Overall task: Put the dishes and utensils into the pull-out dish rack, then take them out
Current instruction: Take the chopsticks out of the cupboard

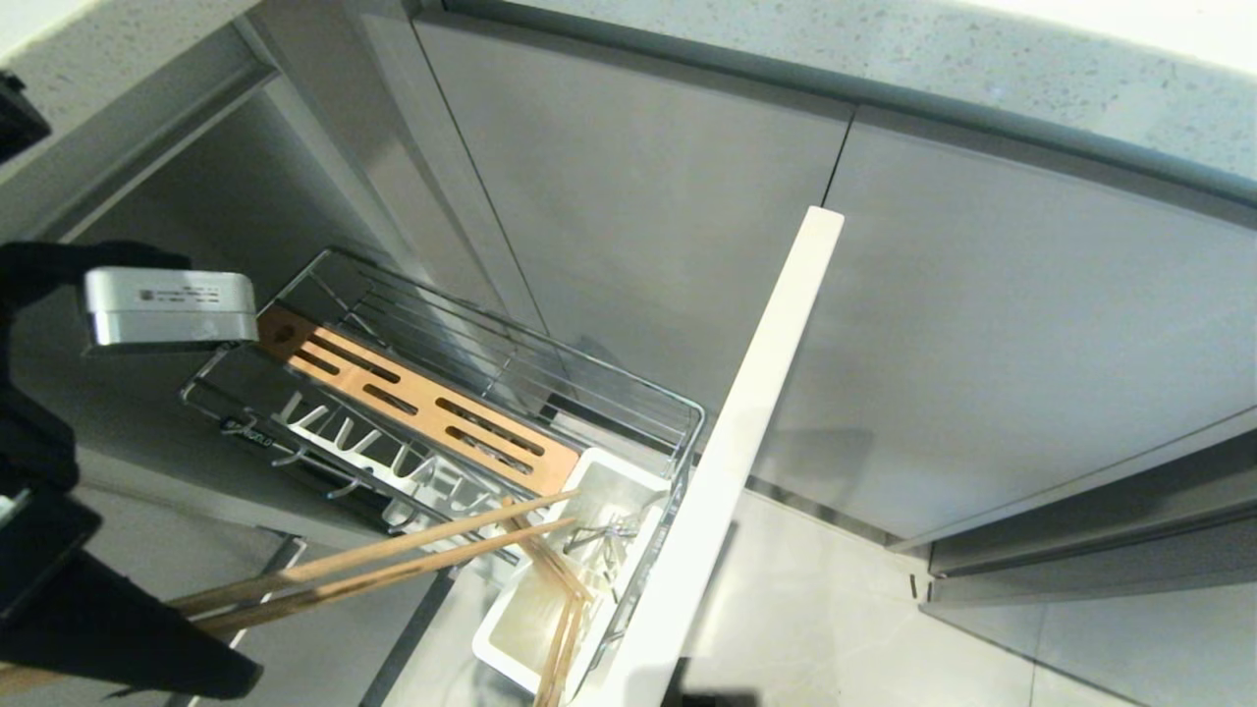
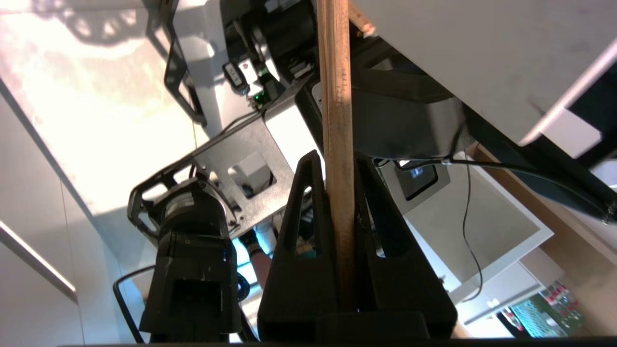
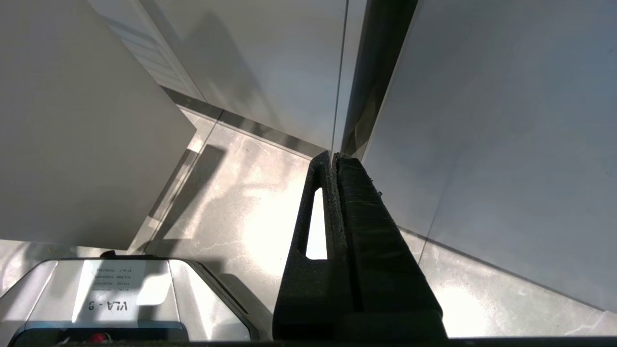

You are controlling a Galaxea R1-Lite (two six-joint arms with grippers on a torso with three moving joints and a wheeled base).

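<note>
Between the left gripper's (image 2: 340, 193) black fingers (image 2: 299, 226) sits a pair of wooden chopsticks (image 1: 393, 560), pinched tight near the thick ends; their tips reach over the white utensil tub (image 1: 550, 599) at the front of the pull-out dish rack (image 1: 471, 393), where more chopsticks (image 1: 565, 609) already lie; behind the tub run the white plate prongs (image 1: 393, 462) and the orange-brown slotted board (image 1: 422, 403), inside the chrome wire basket; the rack's pale front panel (image 1: 746, 442) stands just beside the tub; the right gripper (image 3: 335, 159) hangs closed and empty above the pale floor (image 3: 241, 212).
</note>
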